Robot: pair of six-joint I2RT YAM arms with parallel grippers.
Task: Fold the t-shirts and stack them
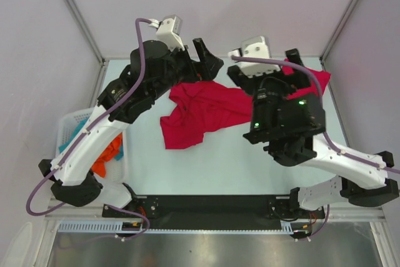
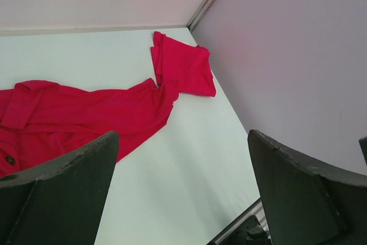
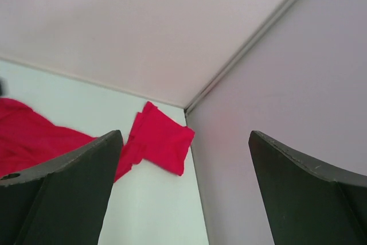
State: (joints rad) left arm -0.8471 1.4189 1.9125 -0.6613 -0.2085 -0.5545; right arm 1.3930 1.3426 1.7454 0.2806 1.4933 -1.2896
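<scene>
The red t-shirt point(image 1: 200, 114) lies crumpled and partly spread near the middle of the table point(image 1: 219, 161). One strip of it runs on toward the table's far right corner. There a folded red piece point(image 1: 320, 79) lies flat against the corner. The left wrist view shows the strip touching this piece, but I cannot tell whether they are one garment or two.

The left gripper point(image 2: 182, 139) has its jaws spread wide and has hold of nothing; bare table shows between its fingers. From above it hangs just beyond the far edge of the crumpled t-shirt, toward the back of the table. In its own camera the red cloth lies ahead, on the side of the left-hand finger, apart from both fingers.

The right gripper point(image 3: 183, 139) also stands fully apart and holds nothing. From above it sits over the table's far right corner, partly covering the folded red piece. In its own camera the piece shows ahead between the fingers, nearer the left-hand one, with no finger touching it.

At the table's left edge stands a white basket point(image 1: 70, 122) with orange cloth point(image 1: 107, 154) and teal cloth in it, well apart from the t-shirt.

Small green lights glow on the right arm point(image 1: 287, 120); any markings on the rig are too small to read.
</scene>
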